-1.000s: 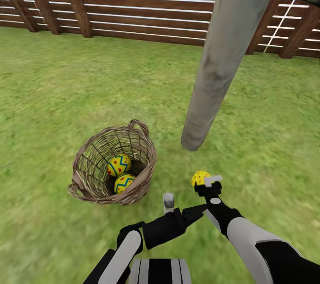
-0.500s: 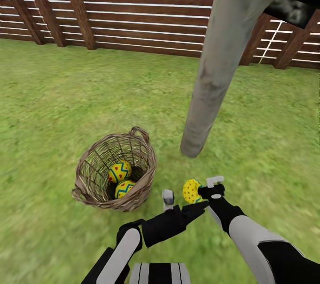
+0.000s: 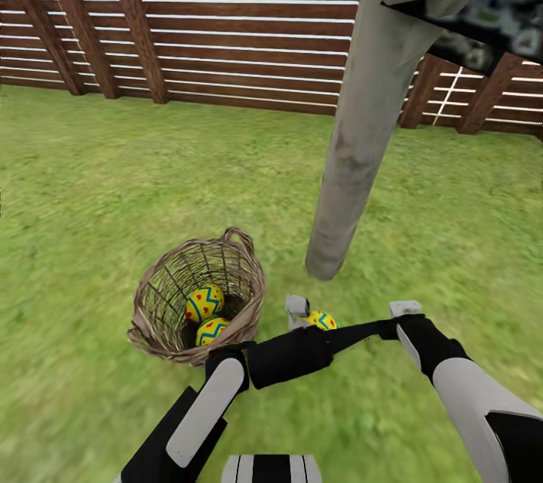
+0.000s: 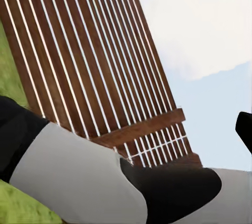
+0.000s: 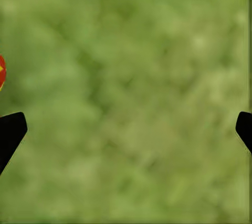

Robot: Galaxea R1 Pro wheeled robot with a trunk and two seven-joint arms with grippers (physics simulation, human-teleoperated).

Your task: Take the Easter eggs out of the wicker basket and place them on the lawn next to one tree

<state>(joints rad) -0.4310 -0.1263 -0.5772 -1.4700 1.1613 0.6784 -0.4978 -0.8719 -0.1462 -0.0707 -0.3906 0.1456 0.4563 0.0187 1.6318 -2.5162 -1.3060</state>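
Observation:
The wicker basket (image 3: pixel 162 294) stands on the lawn (image 3: pixel 98 189) with two yellow Easter eggs inside, one (image 3: pixel 204 302) above the other (image 3: pixel 211 330). A third egg (image 3: pixel 323 320) lies on the grass just in front of the tree's pale trunk (image 3: pixel 354 151), partly behind my left arm. The right gripper (image 3: pixel 381 321) hovers open to the right of that egg. In the right wrist view the right gripper (image 5: pixel 126 129) has only grass between its fingers, and the egg (image 5: pixel 1 72) peeks in at the frame's edge. My left gripper (image 3: pixel 309 328) is open beside the egg, holding nothing.
A brown slatted fence (image 3: pixel 226 30) closes off the lawn behind the tree. Dark foliage (image 3: pixel 490 15) hangs at the upper right. Open grass spreads to the left and right of the trunk. The left wrist view looks past my right arm (image 4: pixel 79 177) at the fence (image 4: pixel 89 66) and sky.
The right gripper has let go of the egg, which now lies on the grass near the trunk, and has drawn away to the right. The head view has shifted upward.

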